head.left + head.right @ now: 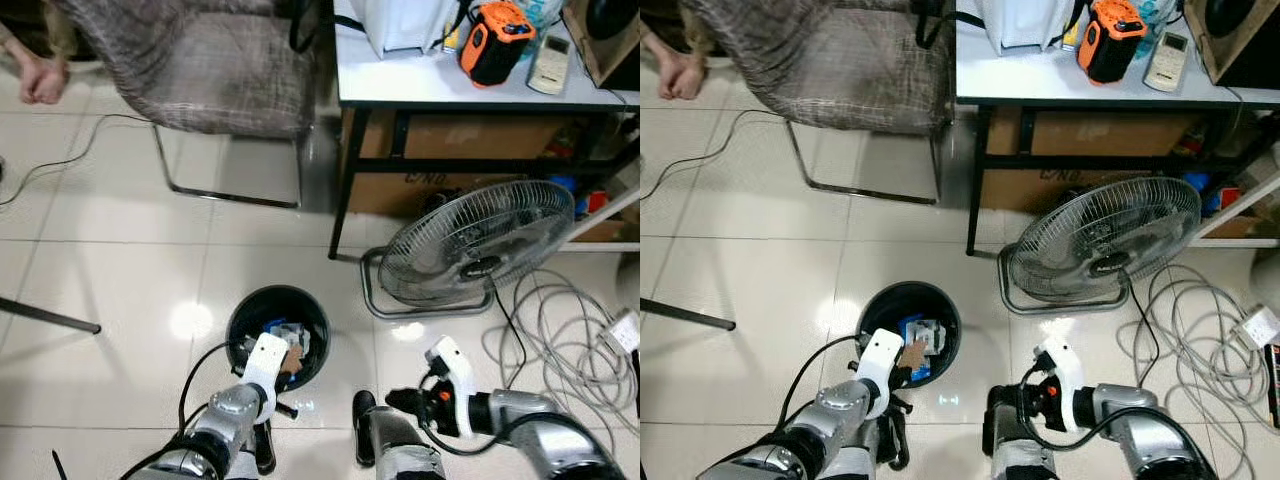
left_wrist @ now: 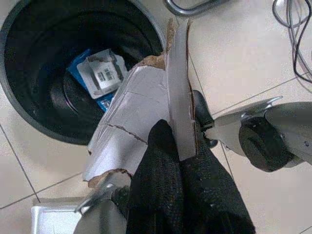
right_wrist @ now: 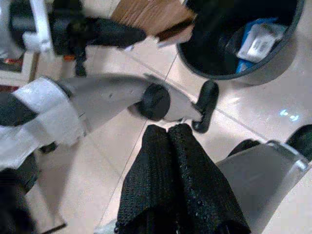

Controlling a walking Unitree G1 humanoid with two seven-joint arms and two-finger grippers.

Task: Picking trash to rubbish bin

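**Cardboard held at bin rim**

Left gripper (image 2: 178,146) pinched on torn cardboard piece (image 2: 141,105), held over near edge of black rubbish bin (image 1: 243,315) on tiled floor (image 1: 120,270). Blue and white packaging (image 2: 100,73) inside bin. Right gripper (image 3: 168,134) pressed together, empty, low beside bin. Fan (image 1: 470,245) near desk (image 1: 440,85) leg.

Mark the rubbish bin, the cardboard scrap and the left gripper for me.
rubbish bin (image 1: 240,318): left eye view, on its dark rim.
cardboard scrap (image 2: 141,105): left wrist view, on its grey face.
left gripper (image 2: 181,161): left wrist view, between fingertips pinching the scrap.
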